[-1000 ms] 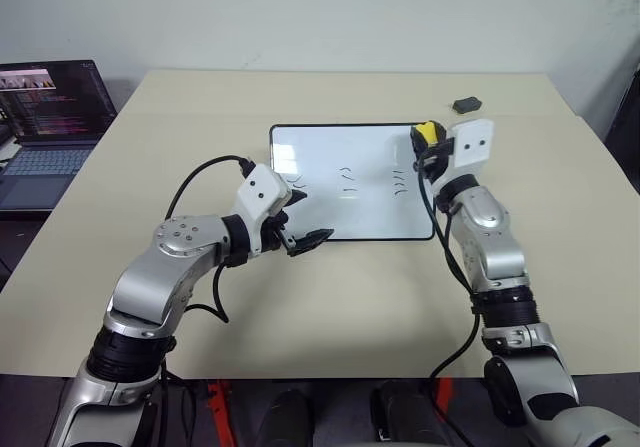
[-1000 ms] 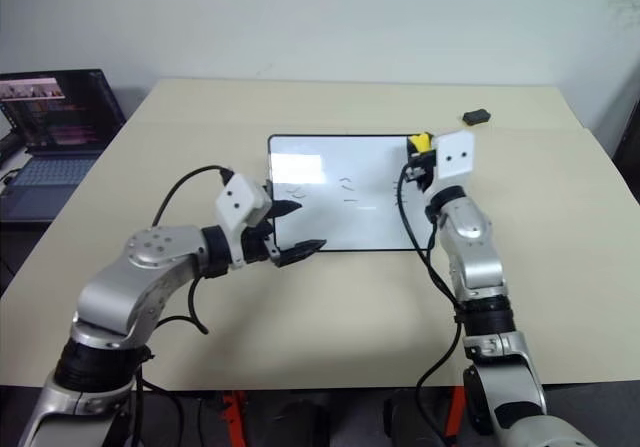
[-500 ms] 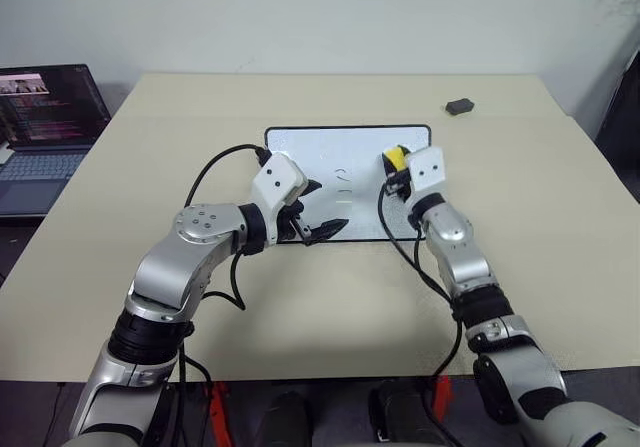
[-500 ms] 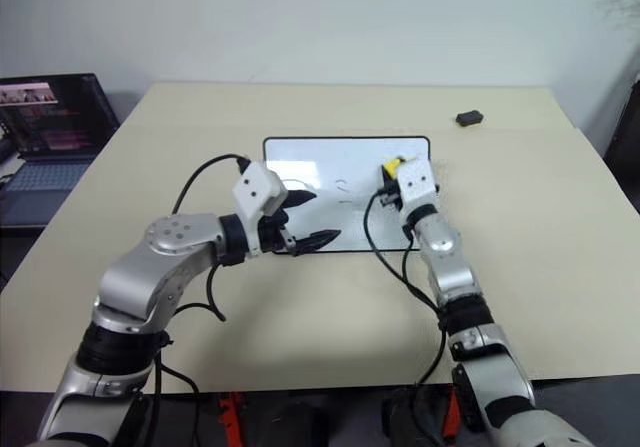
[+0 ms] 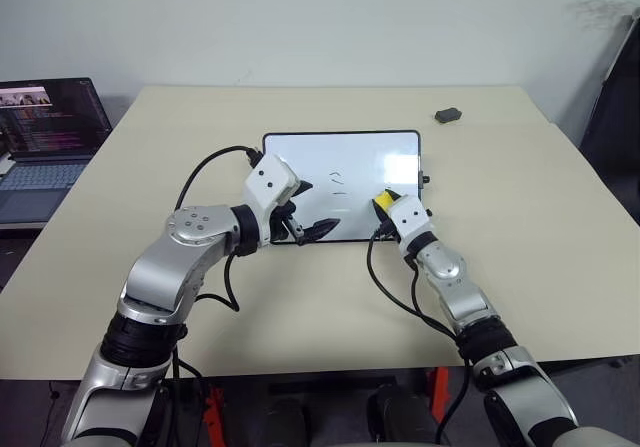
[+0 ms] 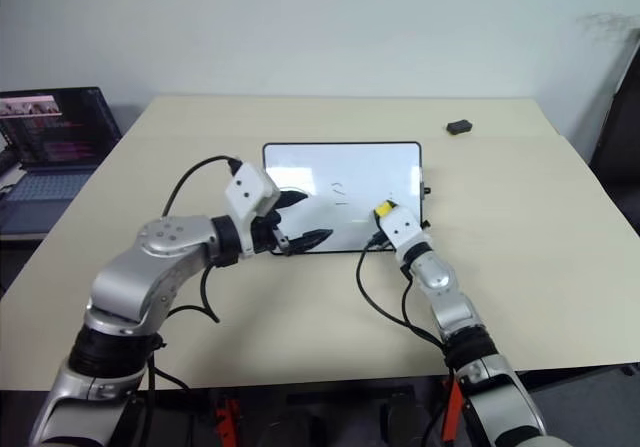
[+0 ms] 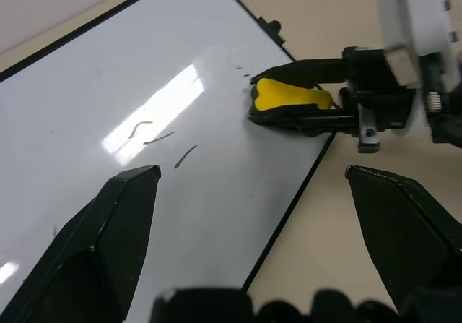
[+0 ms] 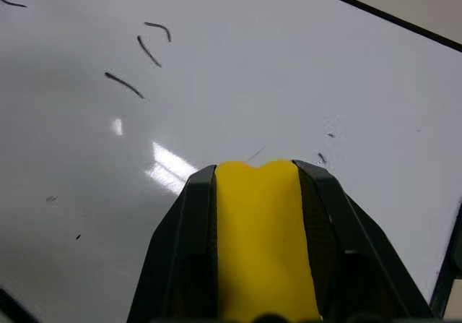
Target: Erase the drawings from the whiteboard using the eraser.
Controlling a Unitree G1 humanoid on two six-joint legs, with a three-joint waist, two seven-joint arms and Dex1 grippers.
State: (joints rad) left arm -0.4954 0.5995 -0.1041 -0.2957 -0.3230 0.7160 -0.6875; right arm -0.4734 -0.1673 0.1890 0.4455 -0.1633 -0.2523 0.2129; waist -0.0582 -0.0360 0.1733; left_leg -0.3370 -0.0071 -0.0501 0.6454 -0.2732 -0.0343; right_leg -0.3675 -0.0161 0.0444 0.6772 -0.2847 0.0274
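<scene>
- right gripper (image 5: 383, 204) is clamped on the small yellow eraser block (image 7: 290, 96), low over the near right part of the glossy white black-framed whiteboard (image 5: 355, 147)
- left gripper (image 7: 253, 214) hangs spread wide at the near left edge, holding nothing
- thin black marker drawings (image 8: 141, 56) sit mid-board; a shallow swipe could skim past them, or shove the unpinned board
- can't tell if the felt touches

L tool (image 5: 308, 225) jaws wide apart, R tool (image 5: 383, 204) clamped, arms angled inward

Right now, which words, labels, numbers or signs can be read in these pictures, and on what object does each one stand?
None can be read.
Laptop: lines of text on its screen, too small to read.
Whiteboard: only drawings, squiggles, no letters.
Eraser: no label visible.
</scene>
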